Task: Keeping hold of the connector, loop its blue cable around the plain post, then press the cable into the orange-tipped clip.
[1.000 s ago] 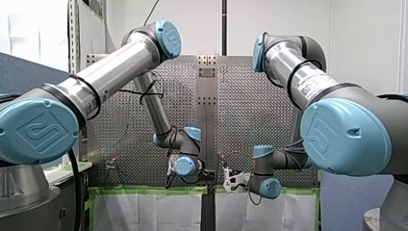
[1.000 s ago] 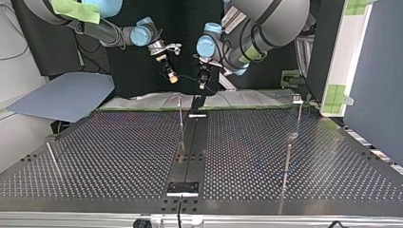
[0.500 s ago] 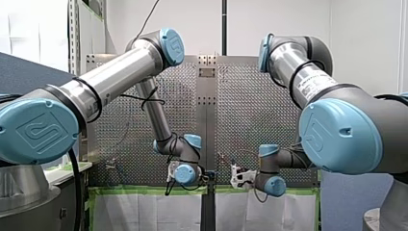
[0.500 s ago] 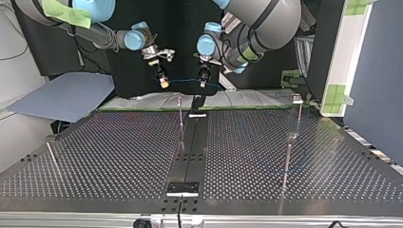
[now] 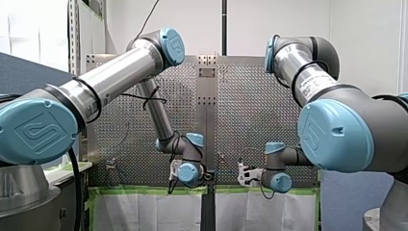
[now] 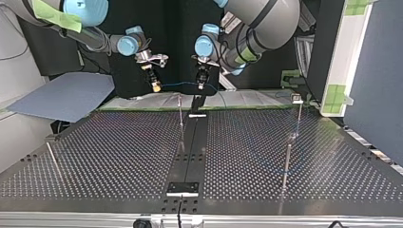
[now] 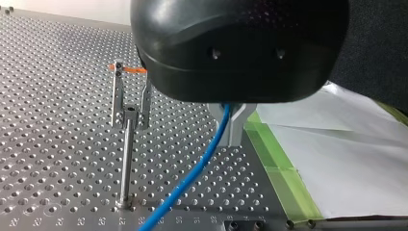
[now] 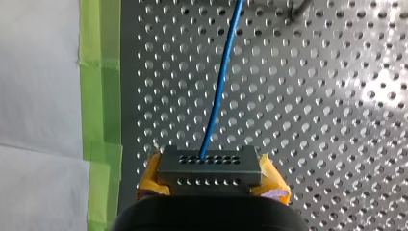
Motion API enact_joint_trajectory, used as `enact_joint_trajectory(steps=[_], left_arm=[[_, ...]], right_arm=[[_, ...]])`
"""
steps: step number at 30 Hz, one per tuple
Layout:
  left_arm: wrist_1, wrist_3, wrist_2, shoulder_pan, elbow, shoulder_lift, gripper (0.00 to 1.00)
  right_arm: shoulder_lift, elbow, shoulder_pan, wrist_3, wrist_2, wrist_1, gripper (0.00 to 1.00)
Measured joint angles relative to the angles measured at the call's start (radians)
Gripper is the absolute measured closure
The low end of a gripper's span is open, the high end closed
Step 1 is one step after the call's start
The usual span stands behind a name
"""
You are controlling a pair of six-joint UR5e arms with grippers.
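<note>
The perforated metal counter (image 6: pixel 119 156) is lined with white paper (image 7: pixel 346 159) and green tape (image 7: pixel 275 161) along the edge nearest the arms' bases. My left arm (image 5: pixel 115 72) and my right arm (image 5: pixel 308 79) both reach down over that taped edge, near its middle.

A forked metal clip with an orange tip (image 7: pixel 129 110) stands on a slim post close to the taped edge, ahead of my left jaws and apart from them. The thin blue cable (image 6: pixel 178 84) spans the gap between the two sets of jaws, above the taped edge. It is round no post and not in the clip.

My left jaws look clenched on the blue cable. My right jaws, with yellow pads (image 8: pixel 272 180), are grasping the small dark grey block connector (image 8: pixel 208 161) by its end faces.

The connector should be rigid and light, so this grip suits it. The cable looks light, limp and smooth. It will likely sag when slack and may slide, so guide it a little way from the connector and avoid a sharp bend at its root.
</note>
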Motion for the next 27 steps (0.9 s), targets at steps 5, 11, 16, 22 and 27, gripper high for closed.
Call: enact_joint_trajectory(steps=[5,11,16,22,27], left_arm=[[-0.009,-0.004,-0.006,-0.005,0.008,0.0,0.99],[-0.039,-0.015,0.008,-0.016,0.036,0.0,0.99],[-0.05,-0.02,0.015,-0.02,0.053,0.0,0.99],[-0.068,-0.03,0.016,-0.019,0.08,0.0,0.99],[-0.087,-0.032,0.018,-0.016,0.101,-0.001,0.99]], right_arm=[[0.0,-0.011,-0.017,0.001,0.0,0.012,1.0],[0.0,-0.032,-0.035,-0.003,0.0,0.041,1.0],[0.0,-0.039,-0.048,-0.001,0.0,0.044,1.0],[0.0,-0.054,-0.06,0.003,-0.001,0.053,1.0],[0.0,-0.07,-0.067,0.0,-0.001,0.072,1.0]])
